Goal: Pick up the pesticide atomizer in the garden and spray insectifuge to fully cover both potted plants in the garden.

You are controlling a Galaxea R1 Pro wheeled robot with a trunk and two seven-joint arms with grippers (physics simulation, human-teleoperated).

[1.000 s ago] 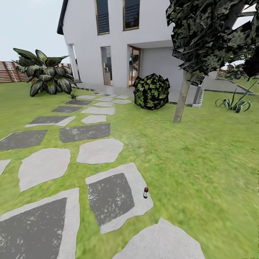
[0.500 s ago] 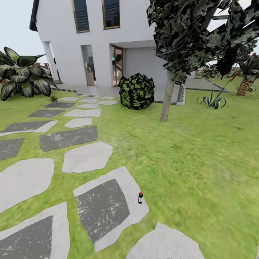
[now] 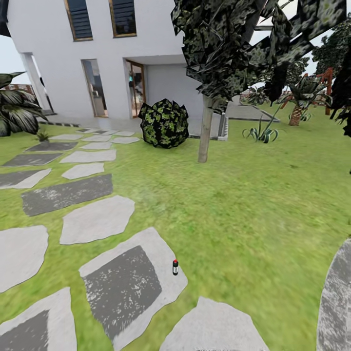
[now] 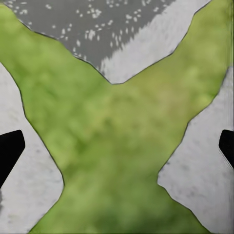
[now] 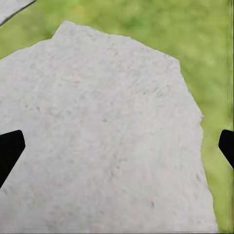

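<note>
The small slim dark spray bottle (image 3: 175,267) stands upright on a pale grey stepping stone's (image 3: 161,292) edge, unheld, since both tools, left tool (image 4: 117,146) and right tool (image 5: 117,146), hang spread wide and empty.

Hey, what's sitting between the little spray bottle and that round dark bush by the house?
In the head view, nothing stands between the pesticide atomizer, upright on a stepping stone's pale edge, and the round bush: just open lawn.

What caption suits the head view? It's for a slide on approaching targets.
Pesticide atomizer upright at the edge of a stepping stone, lawn and white house beyond.
</note>
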